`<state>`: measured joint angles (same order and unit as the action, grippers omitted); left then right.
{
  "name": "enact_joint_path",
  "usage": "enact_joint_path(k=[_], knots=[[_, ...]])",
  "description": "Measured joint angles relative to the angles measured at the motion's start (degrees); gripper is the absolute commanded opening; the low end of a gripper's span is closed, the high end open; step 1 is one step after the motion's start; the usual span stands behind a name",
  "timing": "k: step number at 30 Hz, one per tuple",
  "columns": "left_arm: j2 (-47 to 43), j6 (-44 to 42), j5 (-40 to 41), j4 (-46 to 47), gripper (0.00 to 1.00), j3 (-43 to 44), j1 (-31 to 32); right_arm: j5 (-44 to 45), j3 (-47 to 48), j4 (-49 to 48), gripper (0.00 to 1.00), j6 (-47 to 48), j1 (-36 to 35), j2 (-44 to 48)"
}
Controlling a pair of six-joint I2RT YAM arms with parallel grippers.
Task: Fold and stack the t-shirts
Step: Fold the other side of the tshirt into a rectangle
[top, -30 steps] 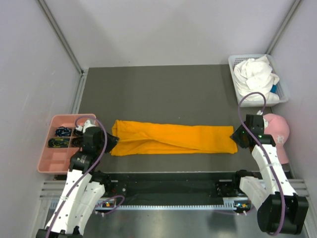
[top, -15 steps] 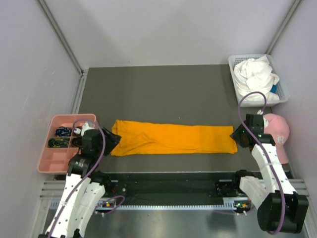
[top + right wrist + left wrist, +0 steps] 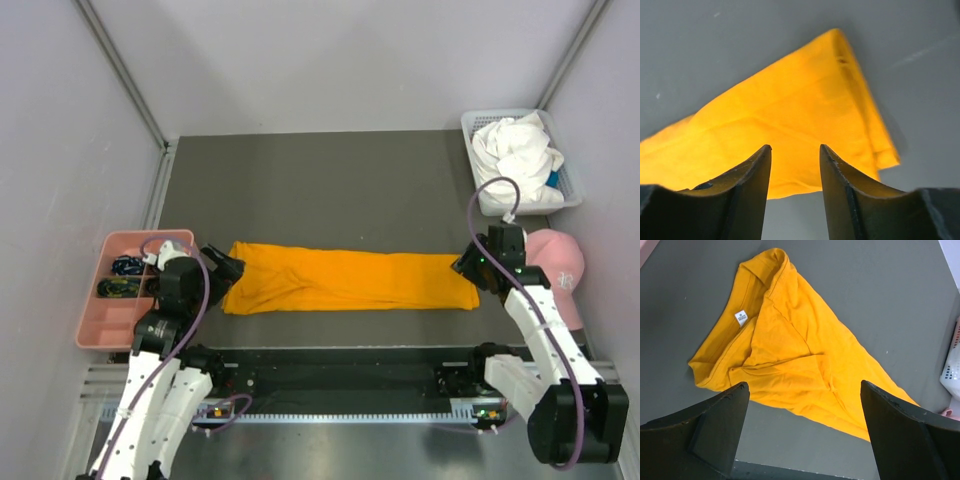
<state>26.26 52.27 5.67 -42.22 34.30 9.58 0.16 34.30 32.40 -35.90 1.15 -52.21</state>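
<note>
Top external view is showing the orange t-shirt (image 3: 345, 280) lying as a long narrow band, flat on the desk (image 3: 320, 180), stretching btwn the two tools. Left tool (image 3: 803, 386) is hovering just off the collar end w/ fingers standing wide apart, nothing in them. Right tool (image 3: 795, 149) is sitting at the opposite end, fingers apart by a narrower gap, cloth edge lying just beyond the tips, no pinch visible. Judging by this, the lengthwise fold is looking done and the crosswise fold is coming up. Next move prob. is calling for one tool pinching all layers at its end and carrying them toward the other tool, edges lined up. White t-shirt (image 3: 515, 150) is waiting bunched in a basket (image 3: 572, 195) beyond the right tool, w/ a pink cap (image 3: 560, 262) just beside that tool. Pink tray (image 3: 110, 335) is sitting beside the left tool. Desk is looking dark grey, matte; pale plain walls (image 3: 60, 150) are closing in three sides.
</note>
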Motion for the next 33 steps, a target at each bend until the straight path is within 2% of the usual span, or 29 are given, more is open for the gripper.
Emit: enact_joint_path(k=[5,18,25,33], knots=[[3.6,-1.9,0.0,2.8,0.98,0.6,0.0,-2.0,1.7,-3.2,0.49,2.2,-7.2,-1.6],[10.5,-6.2,0.3,10.7,0.99,0.6,0.0,-9.0,5.5,-10.7,0.53,7.8,-20.7,-11.9],[14.5,-7.1,0.2,16.1,0.99,-0.3,0.0,-10.0,7.3,-13.0,0.54,8.9,-23.9,-16.4],[23.3,-7.3,-1.6,25.5,0.99,-3.0,0.0,-8.8,8.9,-13.1,0.55,9.5,-26.5,-18.0]])
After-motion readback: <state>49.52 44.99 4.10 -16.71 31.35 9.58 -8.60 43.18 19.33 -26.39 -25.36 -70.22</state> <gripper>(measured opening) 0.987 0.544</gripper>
